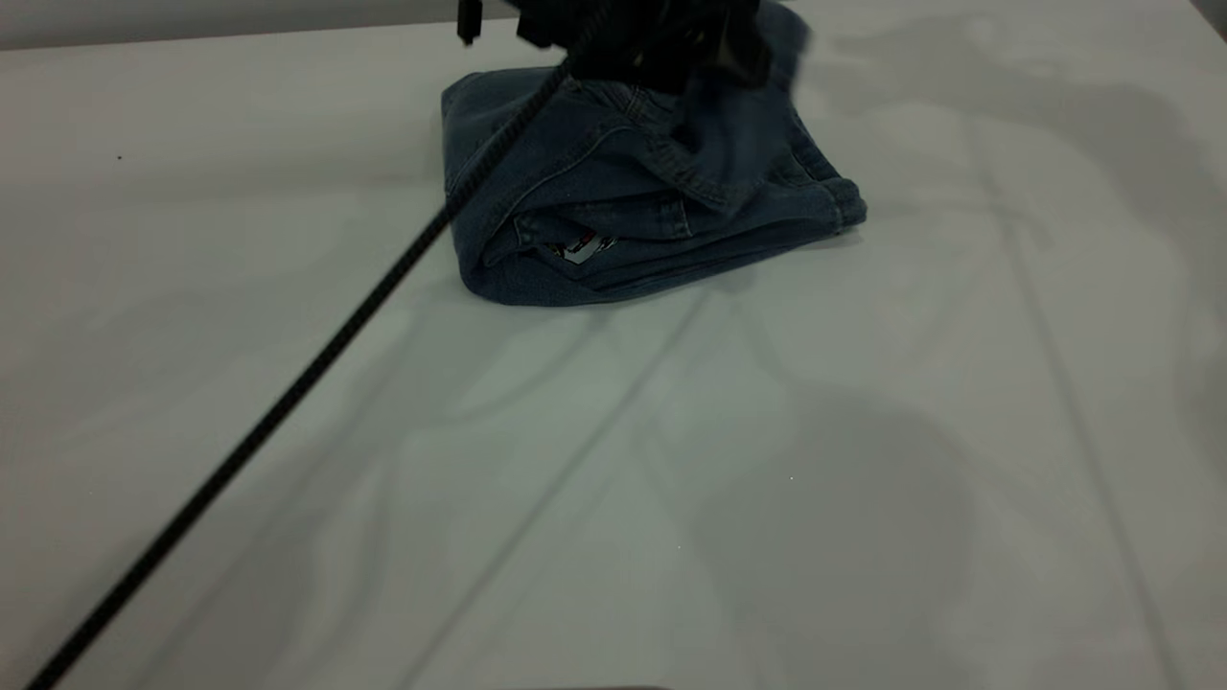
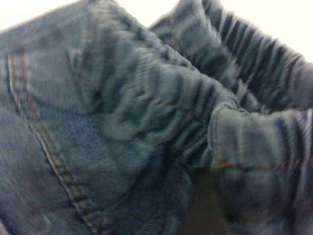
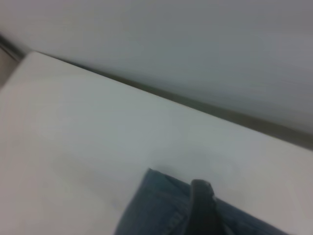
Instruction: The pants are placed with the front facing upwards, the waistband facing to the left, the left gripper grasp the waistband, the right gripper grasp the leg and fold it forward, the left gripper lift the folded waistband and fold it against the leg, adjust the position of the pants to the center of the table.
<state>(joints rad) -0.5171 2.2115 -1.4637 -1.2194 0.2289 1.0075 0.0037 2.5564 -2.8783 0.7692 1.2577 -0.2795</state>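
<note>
The blue denim pants (image 1: 613,192) lie folded in a thick bundle at the far middle of the white table (image 1: 671,498). A bit of colourful print (image 1: 580,247) peeks from between the layers, and a leg cuff (image 1: 845,206) forms the bundle's right end. My left gripper (image 1: 661,53) hangs over the bundle at the picture's top edge, opening to let go of the waistband (image 1: 738,120) above the folded cloth. In the left wrist view the ruched waistband (image 2: 161,103) fills the frame, draped over a dark finger (image 2: 201,208). My right gripper (image 3: 204,205) shows only as a dark shape over the pants' edge (image 3: 156,205).
A thin black cable (image 1: 288,402) runs slantwise from the near left corner up to the left gripper. The table's far edge (image 3: 161,93) meets a grey wall just behind the pants. Bare tabletop spreads in front and to both sides.
</note>
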